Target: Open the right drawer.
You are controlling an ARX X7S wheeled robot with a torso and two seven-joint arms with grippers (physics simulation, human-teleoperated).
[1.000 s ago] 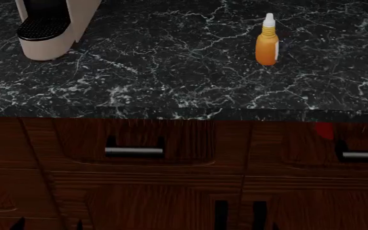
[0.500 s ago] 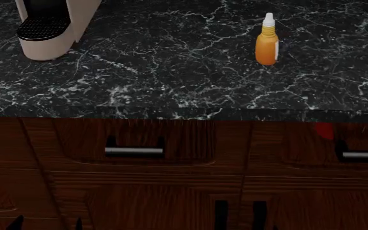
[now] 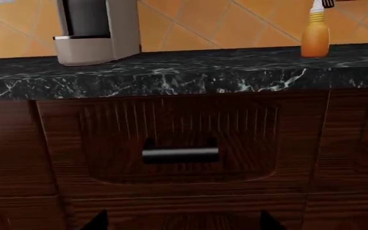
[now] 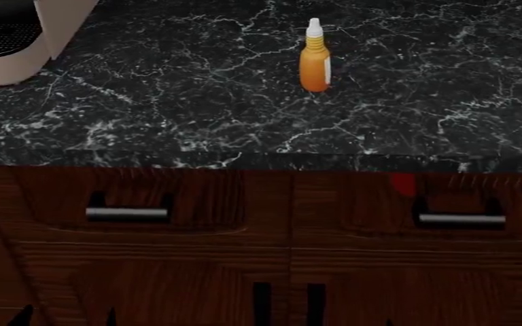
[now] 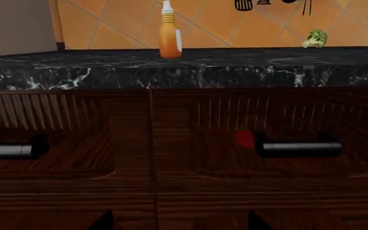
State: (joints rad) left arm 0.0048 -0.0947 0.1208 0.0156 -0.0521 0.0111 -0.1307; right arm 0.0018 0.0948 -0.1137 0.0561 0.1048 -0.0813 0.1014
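The right drawer (image 4: pixel 424 204) is closed, dark red-brown wood with a silver bar handle (image 4: pixel 461 219) and a red spot (image 4: pixel 404 183) beside it. In the right wrist view the drawer (image 5: pixel 273 120), its handle (image 5: pixel 299 147) and the red spot (image 5: pixel 244 139) lie ahead of my right gripper (image 5: pixel 180 221), which is open, empty and some way from the front. My left gripper (image 3: pixel 184 221) is open and empty, facing the other drawer's handle (image 3: pixel 180 154). Its fingertips (image 4: pixel 25 316) show at the head view's bottom left.
A similar left drawer with a silver handle (image 4: pixel 127 212) sits beside the right one. Cabinet doors with vertical black handles (image 4: pixel 261 302) are below. On the black marble counter (image 4: pixel 198 109) stand an orange bottle (image 4: pixel 315 58) and a coffee machine (image 4: pixel 7 41). A broccoli (image 5: pixel 316 37) lies farther right.
The head view has shifted to the right: bottle, coffee machine and both drawers now sit further left in it, and the right drawer's handle shows in full.
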